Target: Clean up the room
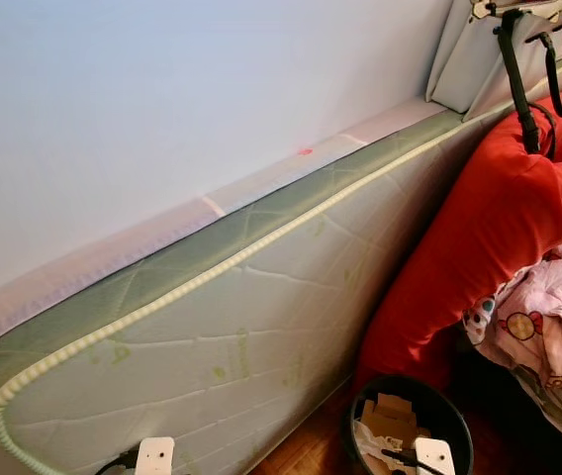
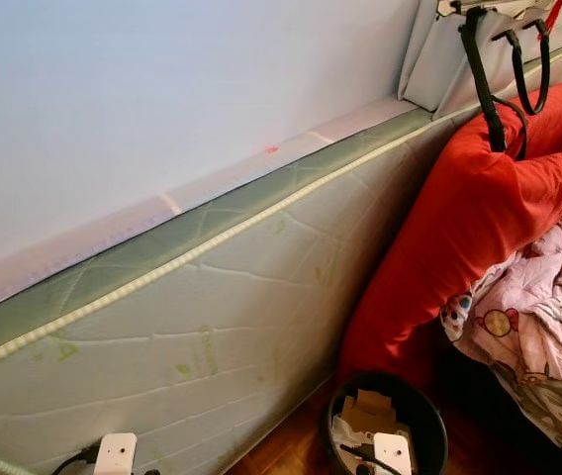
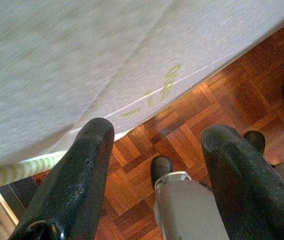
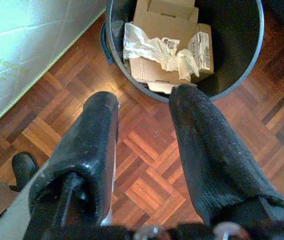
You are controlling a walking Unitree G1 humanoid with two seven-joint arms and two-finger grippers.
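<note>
— Nearest us, what do you see?

— Two white mounts at the near edge, and just beyond the right one a black bin (image 1: 410, 421) standing on the parquet floor (image 4: 147, 165).

— What's in it?

— Flattened cardboard (image 4: 167, 30) and crumpled white paper (image 4: 154, 50), one piece bearing a barcode label. The right wrist view looks straight down into it; the head views catch the cardboard and some of the paper.

— And the room?

— A pale mattress (image 1: 212, 327) with a green quilted border stands on its long edge against a white wall (image 1: 162, 89), running from near left to far right. Right of it a big red cushion (image 1: 489, 228) leans on the mattress, with black straps (image 1: 528, 89) hanging over its far end. Pink patterned bedding (image 1: 548, 317) lies heaped at the right.

— The pincers?

— The right pincer (image 4: 142, 150) hangs over the floor just short of the bin, fingers apart, nothing between them. The left pincer (image 3: 154, 165) hangs by the mattress's lower edge, also spread and empty, above the robot's own foot (image 3: 182, 210).
</note>
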